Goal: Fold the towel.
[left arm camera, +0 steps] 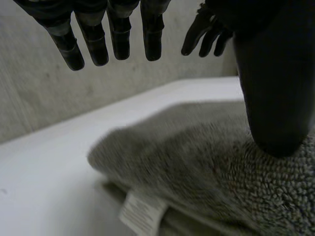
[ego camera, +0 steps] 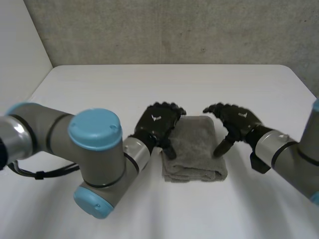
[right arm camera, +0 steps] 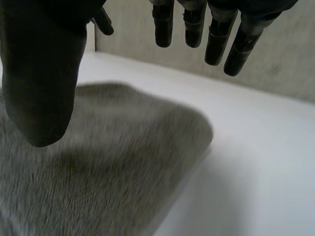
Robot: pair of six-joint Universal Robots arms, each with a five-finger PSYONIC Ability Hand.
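One grey terry towel (ego camera: 194, 149) lies folded into a thick, layered rectangle on the white table (ego camera: 99, 89). The two black hands flank it. The left hand (ego camera: 157, 122) is at the towel's left edge and the right hand (ego camera: 239, 119) at its right edge. The head view shows both thumbs pointing down onto the cloth. The left wrist view shows one white label (left arm camera: 140, 211) sticking out from between the towel's layers. It also shows the left thumb (left arm camera: 275, 98) held over the pile while the fingers (left arm camera: 118, 34) hang straight and slightly spread above the towel. In the right wrist view the fingers (right arm camera: 216, 39) are likewise straight and apart, with the thumb (right arm camera: 39, 83) low over the towel.
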